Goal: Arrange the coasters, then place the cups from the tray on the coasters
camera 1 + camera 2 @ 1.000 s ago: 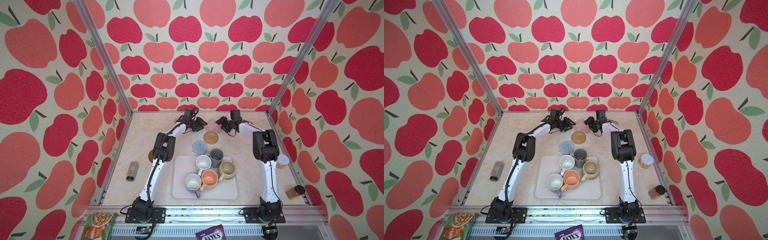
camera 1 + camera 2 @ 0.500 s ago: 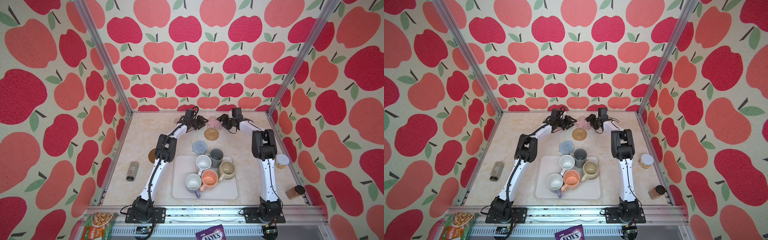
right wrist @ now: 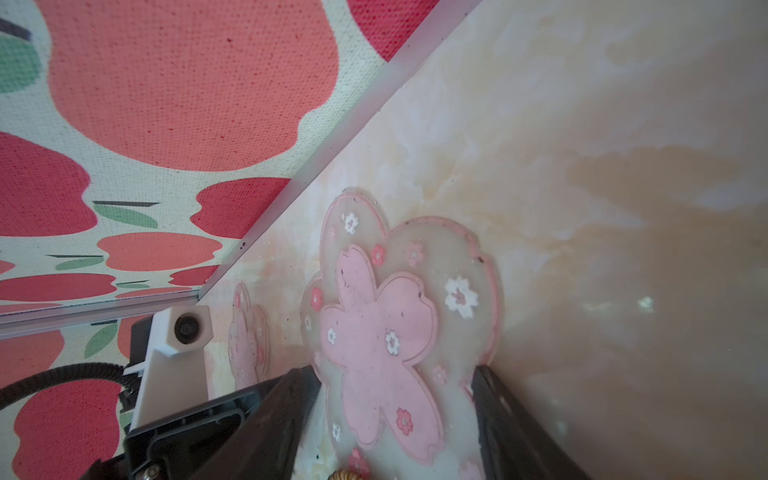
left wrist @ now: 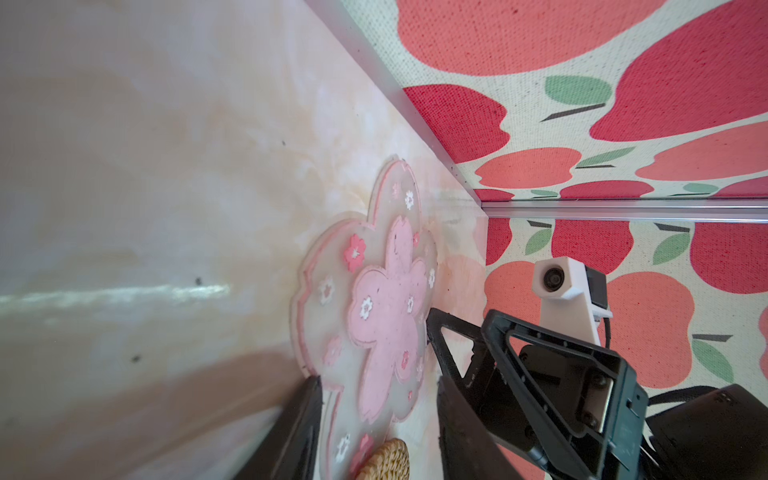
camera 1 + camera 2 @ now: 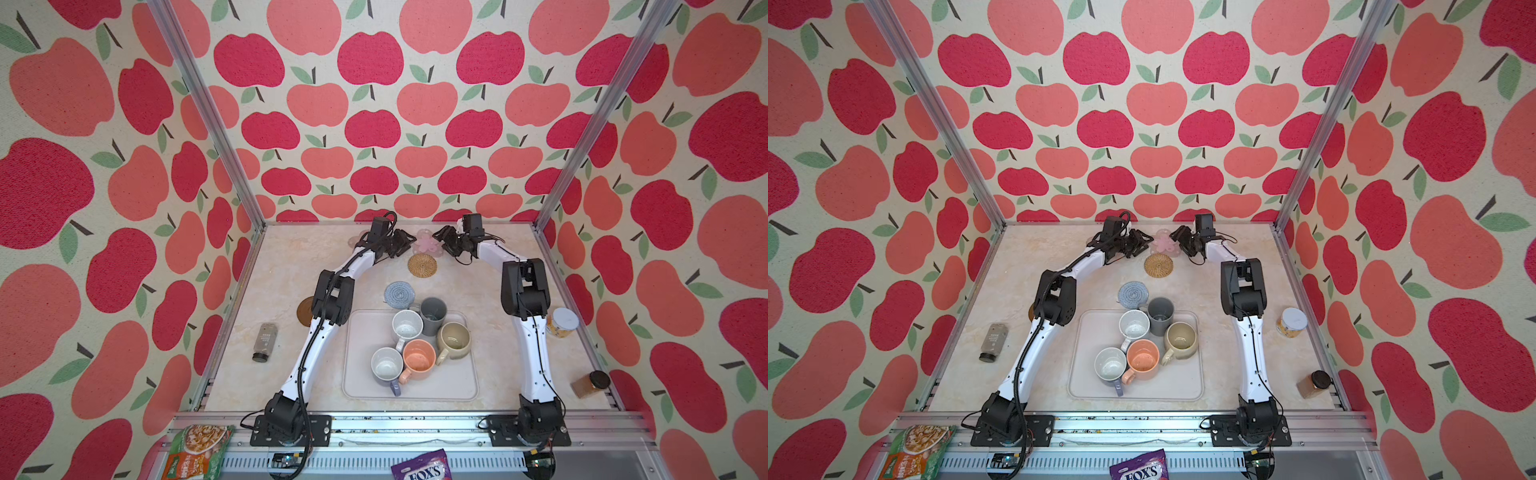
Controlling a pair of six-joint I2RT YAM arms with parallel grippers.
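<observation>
- Left arm bends at the elbow and reaches to the counter's (image 5: 286, 266) far edge; left pincer (image 5: 405, 242) sits low, jaws parted.
- Right arm mirrors it; right pincer (image 5: 441, 240) faces the left one, jaws parted.

Both top views are brightly and evenly lit from above and sharp throughout; only soft, faint shadows are seen on the table (image 5: 291, 257). The posts (image 5: 199, 104) are slanted by perspective. In the wrist views the near foreground is blurred, a glare streak (image 4: 124, 293) is caught, and a brown shadow (image 4: 166, 395) is cast beside the flower coaster (image 4: 386, 316).
</observation>
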